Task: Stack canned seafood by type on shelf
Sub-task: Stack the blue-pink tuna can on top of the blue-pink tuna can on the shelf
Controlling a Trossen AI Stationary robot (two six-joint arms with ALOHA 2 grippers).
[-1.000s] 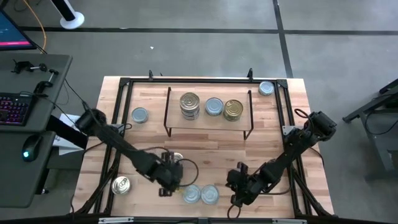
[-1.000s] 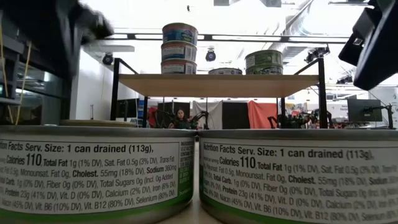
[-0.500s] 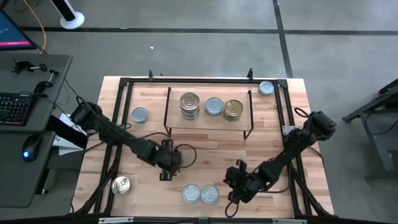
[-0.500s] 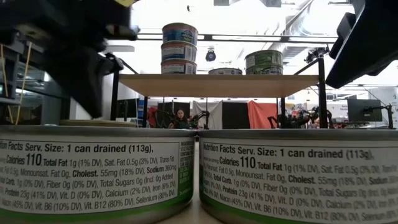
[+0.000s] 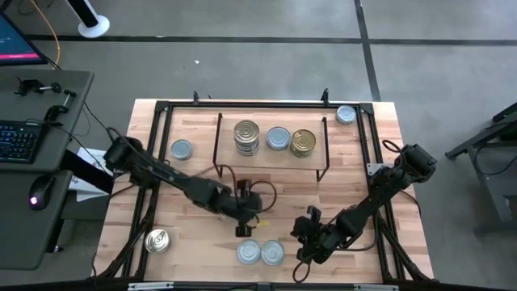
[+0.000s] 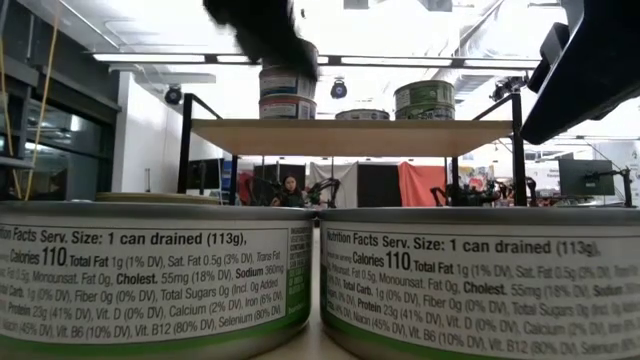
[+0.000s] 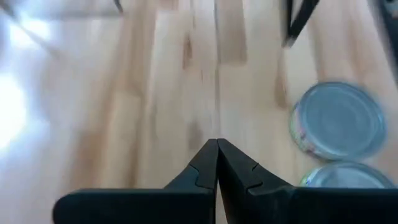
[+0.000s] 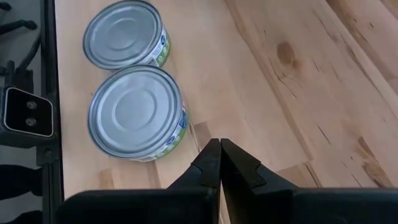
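1. Shelf (image 5: 271, 166): it stands at 12 o'clock on the table (image 5: 355, 194), carrying a tall stack (image 5: 246, 136), a silver can (image 5: 278, 138) and a gold can (image 5: 303, 142) abreast. Its wire legs are thin, so I judge that an arm clipping them could bring the tall stack down.
2. Can pair (image 5: 260, 252): two silver-lidded cans sit touching at 6 o'clock. Reaching for one, I could shove the other along, since no gap shows between them.
3. My left gripper (image 5: 245, 212) hangs just beyond the pair, toward the table's middle, jaws pressed together and empty. If I go down like this, I would strike bare wood rather than straddle a can.
4. My right gripper (image 5: 307, 242) sits at 5 o'clock, just beside the pair, jaws also together, holding nothing. Both arms near one spot risk a collision.
5. Strays: a gold can (image 5: 157, 240) at 8 o'clock, a pale can (image 5: 182, 149) at 10, another (image 5: 346, 115) at 1. The last lies close to the frame, awkward to grasp.
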